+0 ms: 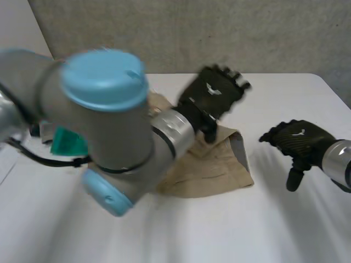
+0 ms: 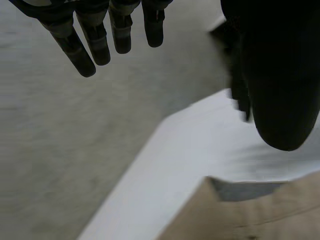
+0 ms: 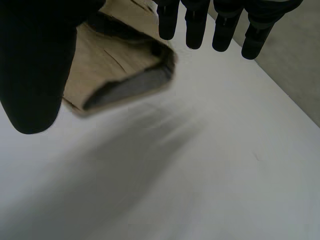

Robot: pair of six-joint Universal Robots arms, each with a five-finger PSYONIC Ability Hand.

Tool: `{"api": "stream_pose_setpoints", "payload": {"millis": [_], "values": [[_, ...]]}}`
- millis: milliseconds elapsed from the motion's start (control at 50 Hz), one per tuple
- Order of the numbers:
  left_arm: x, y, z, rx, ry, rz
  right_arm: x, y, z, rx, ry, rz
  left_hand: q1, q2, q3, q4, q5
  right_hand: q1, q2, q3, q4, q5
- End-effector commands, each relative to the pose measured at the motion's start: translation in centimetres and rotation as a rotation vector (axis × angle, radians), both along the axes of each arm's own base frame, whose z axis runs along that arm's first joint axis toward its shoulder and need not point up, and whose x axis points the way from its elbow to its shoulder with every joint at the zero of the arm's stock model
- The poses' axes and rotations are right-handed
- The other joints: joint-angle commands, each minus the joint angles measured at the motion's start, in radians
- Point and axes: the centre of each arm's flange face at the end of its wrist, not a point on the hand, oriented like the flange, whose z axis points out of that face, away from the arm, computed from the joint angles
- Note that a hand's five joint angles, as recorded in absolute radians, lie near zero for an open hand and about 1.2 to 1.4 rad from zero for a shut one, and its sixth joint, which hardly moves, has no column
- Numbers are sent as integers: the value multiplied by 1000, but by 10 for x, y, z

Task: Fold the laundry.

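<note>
Head view: one tan garment (image 1: 214, 164), left hand (image 1: 216, 93), right hand (image 1: 296, 139).

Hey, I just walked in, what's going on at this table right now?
A two-armed robot is partway through folding a tan garment, which lies bunched in a rough fold on the white table. The left hand hangs over the garment's far side, its fingers straight and empty. The right hand hovers beside the garment, apart from it, fingers also straight and holding nothing. A green item sits partly hidden behind the left arm.
</note>
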Motion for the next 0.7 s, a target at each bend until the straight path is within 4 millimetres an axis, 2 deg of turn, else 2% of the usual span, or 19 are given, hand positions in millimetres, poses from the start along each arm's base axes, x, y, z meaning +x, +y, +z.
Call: {"api": "stream_pose_setpoints", "payload": {"millis": [20, 120, 160, 200, 220, 260, 380, 500, 660, 700], "values": [[64, -7, 8, 77, -52, 274, 29, 33, -1, 55, -15, 195, 1, -14, -18, -8, -34, -47, -32, -30, -31, -48], [107, -3, -20, 167, -192, 446, 37, 52, -18, 176, 23, 255, 78, 63, 58, 69, 43, -41, -26, -24, -25, -42], [123, -2, -40, 217, -281, 495, 42, 55, -30, 212, 40, 257, 113, 98, 93, 104, 78, -29, -14, -12, -13, -30], [133, -4, -53, 249, -334, 518, 45, 54, -36, 211, 42, 248, 139, 124, 120, 130, 105, 12, 26, 29, 27, 10], [142, -6, -65, 282, -379, 537, 49, 50, -42, 189, 36, 233, 192, 177, 172, 183, 157, 64, 79, 81, 80, 63], [149, -12, -75, 306, -405, 550, 53, 48, -49, 174, 34, 224, 204, 189, 185, 195, 169, 79, 94, 97, 95, 78], [159, -38, -108, 340, -457, 557, 67, 32, -68, 52, 25, 192, 187, 172, 167, 177, 152, 79, 94, 97, 95, 78], [166, -60, -122, 314, -462, 590, 77, 24, -76, -31, 32, 187, 186, 172, 167, 177, 152, 82, 97, 99, 98, 81], [165, -75, -148, 274, -531, 567, 87, 17, -87, -91, 43, 205, 186, 172, 167, 177, 152, 291, 305, 308, 306, 289], [164, -77, -152, 256, -549, 563, 88, 12, -89, -106, 50, 200, 216, 201, 196, 207, 181, 449, 464, 466, 464, 448]]}}
